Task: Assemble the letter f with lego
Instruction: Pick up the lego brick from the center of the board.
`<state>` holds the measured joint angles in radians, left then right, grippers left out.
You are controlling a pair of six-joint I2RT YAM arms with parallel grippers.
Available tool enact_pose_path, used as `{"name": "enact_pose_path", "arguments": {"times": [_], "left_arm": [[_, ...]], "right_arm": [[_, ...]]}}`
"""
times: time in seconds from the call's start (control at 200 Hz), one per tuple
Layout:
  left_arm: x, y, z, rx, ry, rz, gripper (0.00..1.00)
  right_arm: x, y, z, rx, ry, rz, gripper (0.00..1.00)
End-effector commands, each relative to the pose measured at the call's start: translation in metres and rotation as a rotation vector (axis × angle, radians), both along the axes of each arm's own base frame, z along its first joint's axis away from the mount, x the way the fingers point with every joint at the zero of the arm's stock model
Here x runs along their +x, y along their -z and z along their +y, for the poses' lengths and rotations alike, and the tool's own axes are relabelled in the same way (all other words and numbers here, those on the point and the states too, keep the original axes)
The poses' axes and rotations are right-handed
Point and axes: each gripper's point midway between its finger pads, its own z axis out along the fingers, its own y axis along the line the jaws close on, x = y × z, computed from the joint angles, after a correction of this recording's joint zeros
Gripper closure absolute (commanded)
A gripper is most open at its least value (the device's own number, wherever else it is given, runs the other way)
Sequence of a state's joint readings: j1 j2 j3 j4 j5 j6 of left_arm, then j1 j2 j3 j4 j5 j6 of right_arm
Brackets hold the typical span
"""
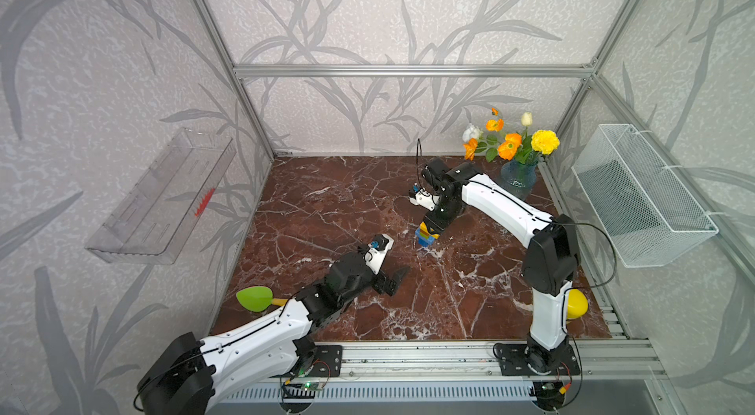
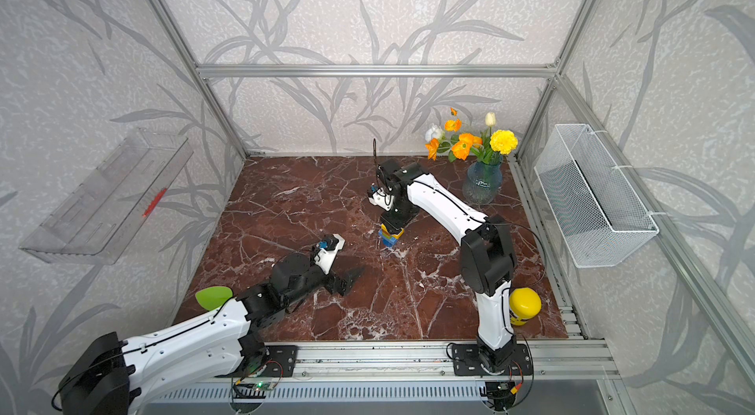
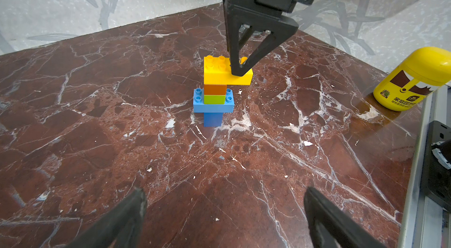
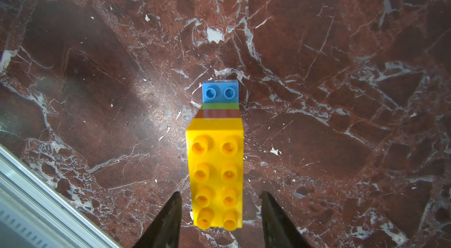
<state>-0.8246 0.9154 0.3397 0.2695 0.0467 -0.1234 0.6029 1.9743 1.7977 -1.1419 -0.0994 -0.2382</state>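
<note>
The letter f (image 3: 217, 88) stands upright mid-table as a lego stack: small blue brick at the bottom, long blue brick, green, orange, and a long yellow bar on top; it shows in both top views (image 1: 427, 234) (image 2: 390, 235). My right gripper (image 4: 220, 195) hangs over the overhanging end of the yellow bar (image 4: 216, 168), open, with a gap on each side of the brick. The left wrist view shows its fingers (image 3: 241, 63) at that end. My left gripper (image 3: 224, 193) is held above the table, open and empty, short of the stack.
A yellow bottle (image 1: 576, 304) stands at the front right near the right arm's base. A vase of flowers (image 1: 518, 178) is at the back right corner. A green leaf-shaped item (image 1: 254, 298) sits by the left edge. A wire basket (image 1: 641, 196) hangs on the right wall.
</note>
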Motion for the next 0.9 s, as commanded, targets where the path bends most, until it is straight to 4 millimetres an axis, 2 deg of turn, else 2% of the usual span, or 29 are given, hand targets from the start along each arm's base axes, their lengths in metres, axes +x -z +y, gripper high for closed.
{"name": "enact_pose_path", "arguments": {"times": [0.0, 0.465, 0.895], "left_arm": [[0.002, -0.013, -0.007, -0.016, 0.015, -0.017, 0.01], [0.003, -0.012, -0.008, -0.013, 0.018, -0.015, 0.01], [0.003, -0.011, -0.007, -0.014, 0.014, -0.014, 0.01]], "right_arm": [[-0.004, 0.004, 0.001, 0.0, -0.009, 0.018, 0.5], [-0.005, 0.017, -0.002, -0.031, -0.006, 0.042, 0.54], [-0.005, 0.02, -0.001, -0.037, -0.006, 0.051, 0.57]]}}
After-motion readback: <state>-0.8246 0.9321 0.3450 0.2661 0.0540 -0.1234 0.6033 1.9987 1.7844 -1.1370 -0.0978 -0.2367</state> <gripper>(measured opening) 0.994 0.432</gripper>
